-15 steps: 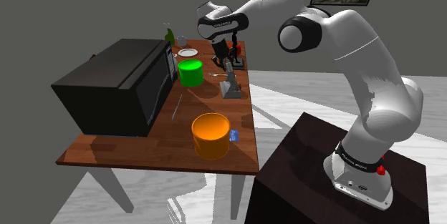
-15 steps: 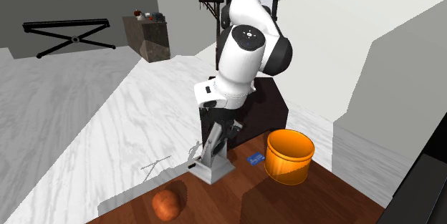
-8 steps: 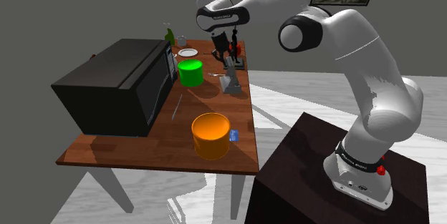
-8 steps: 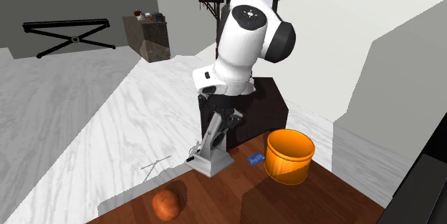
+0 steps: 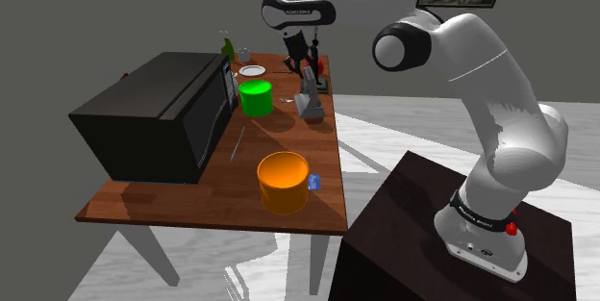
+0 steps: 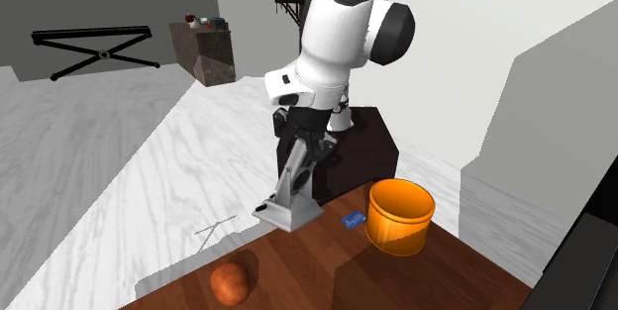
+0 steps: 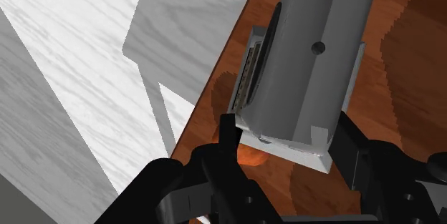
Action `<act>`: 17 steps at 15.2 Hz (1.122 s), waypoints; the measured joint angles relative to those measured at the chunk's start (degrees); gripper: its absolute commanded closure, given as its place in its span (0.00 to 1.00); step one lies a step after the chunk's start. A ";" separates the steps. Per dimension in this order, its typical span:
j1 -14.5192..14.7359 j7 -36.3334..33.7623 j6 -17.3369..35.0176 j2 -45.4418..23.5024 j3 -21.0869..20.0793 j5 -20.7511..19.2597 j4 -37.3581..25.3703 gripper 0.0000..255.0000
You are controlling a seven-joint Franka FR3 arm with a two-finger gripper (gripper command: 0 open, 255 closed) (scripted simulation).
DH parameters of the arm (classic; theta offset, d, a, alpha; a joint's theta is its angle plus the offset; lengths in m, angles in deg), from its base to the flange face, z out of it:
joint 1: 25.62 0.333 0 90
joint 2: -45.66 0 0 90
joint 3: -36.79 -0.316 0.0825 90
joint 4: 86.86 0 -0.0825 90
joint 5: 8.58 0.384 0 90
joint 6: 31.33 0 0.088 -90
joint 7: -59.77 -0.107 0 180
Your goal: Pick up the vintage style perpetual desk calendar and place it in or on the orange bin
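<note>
- Desk calendar [image 5: 308, 100] is clamped in pincer [image 5: 306, 66], held just above tabletop [image 5: 192, 198], well apart from orange bin [image 5: 283, 182].
- Risk: base hangs low; bin rim could be clipped, grip lost w/ swing.

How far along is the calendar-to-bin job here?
Done: the gripper is shut on the grey desk calendar. In hand: it hangs tilted, seemingly just clear of the table. Left: carry it over to the orange bin, which stands empty, and release.

Nothing legible: the small markings on the arm [image 5: 500, 107] cannot be read.
</note>
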 measured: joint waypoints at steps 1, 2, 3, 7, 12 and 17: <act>0.06 0.19 -0.93 -0.09 0.03 0.00 -1.04 1.00; 0.06 0.38 -1.63 -0.54 0.07 0.01 -2.22 1.00; 0.49 -0.15 -1.61 0.24 -0.04 0.03 -1.25 1.00; 3.23 -3.90 -0.26 6.38 -0.96 0.30 7.08 1.00; 7.15 -9.24 0.20 11.24 -2.38 0.93 13.58 1.00; 11.26 -14.52 -1.49 14.23 -3.91 1.76 15.94 1.00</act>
